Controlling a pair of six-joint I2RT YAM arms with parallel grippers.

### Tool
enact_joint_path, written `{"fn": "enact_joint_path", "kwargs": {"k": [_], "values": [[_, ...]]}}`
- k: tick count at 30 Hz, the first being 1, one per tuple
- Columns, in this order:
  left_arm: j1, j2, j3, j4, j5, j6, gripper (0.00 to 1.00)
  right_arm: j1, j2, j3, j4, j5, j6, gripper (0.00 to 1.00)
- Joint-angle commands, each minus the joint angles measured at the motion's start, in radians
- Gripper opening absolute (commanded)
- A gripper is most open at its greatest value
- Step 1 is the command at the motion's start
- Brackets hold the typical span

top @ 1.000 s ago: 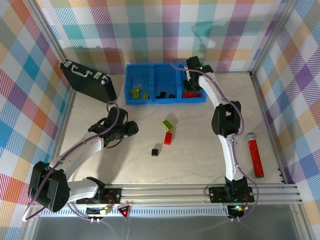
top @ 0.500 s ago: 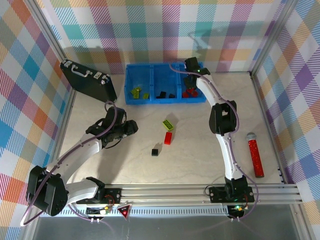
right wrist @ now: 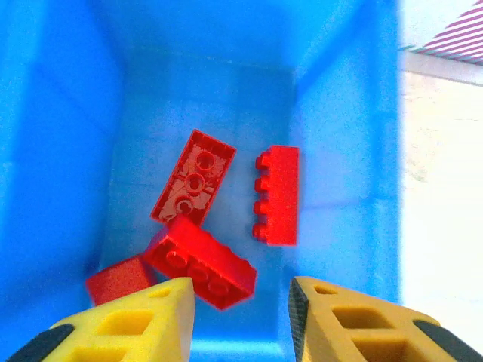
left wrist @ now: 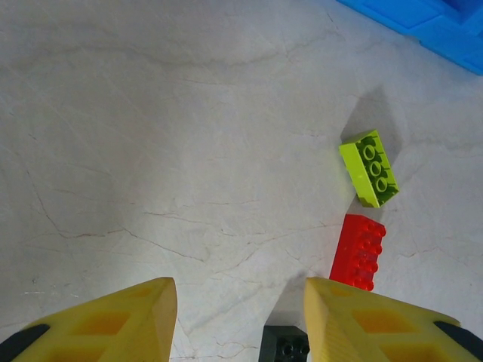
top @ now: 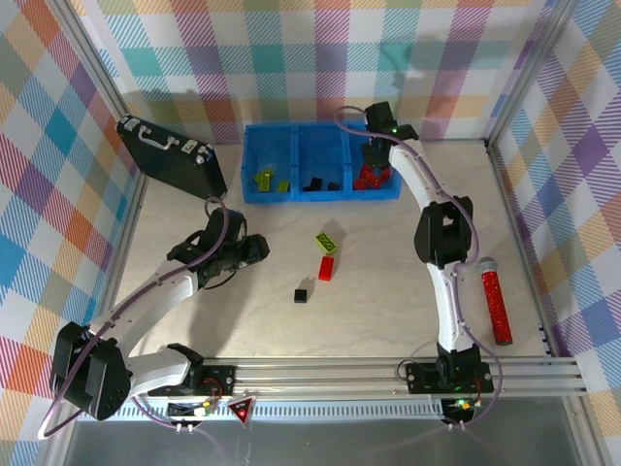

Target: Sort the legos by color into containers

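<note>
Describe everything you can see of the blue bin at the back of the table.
The blue bin is one bright, glossy plastic rectangle, open-topped, split by two inner walls into three side-by-side compartments. It sits flat at the far side of the table. The left compartment holds lime green bricks, the middle black bricks, the right four red bricks lying jumbled. The right gripper hangs open over the red compartment; no contact with the bin shows.

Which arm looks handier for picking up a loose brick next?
Left. The left gripper is open, close to the green brick and red brick; the right gripper hovers over the blue bin.
</note>
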Motion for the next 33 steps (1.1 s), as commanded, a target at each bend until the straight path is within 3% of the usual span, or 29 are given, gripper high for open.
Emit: {"fn": "enact_joint_path", "kwargs": {"k": [1, 17, 27, 33], "values": [[-0.024, 0.021, 0.027, -0.017, 0.014, 0.002, 0.48, 0.014, -0.125, -0.057, -0.008, -0.057, 0.043, 0.4], [-0.248, 0.098, 0.097, -0.166, -0.153, -0.095, 0.48, 0.037, -0.542, -0.577, 0.072, -0.169, 0.157, 0.42], [-0.431, 0.256, 0.194, -0.253, -0.249, -0.174, 0.49, 0.037, -0.716, -0.768, 0.089, -0.171, 0.185, 0.42], [-0.467, 0.363, 0.228, -0.272, -0.228, -0.194, 0.52, 0.036, -0.767, -0.83, 0.094, -0.173, 0.194, 0.43]]}}
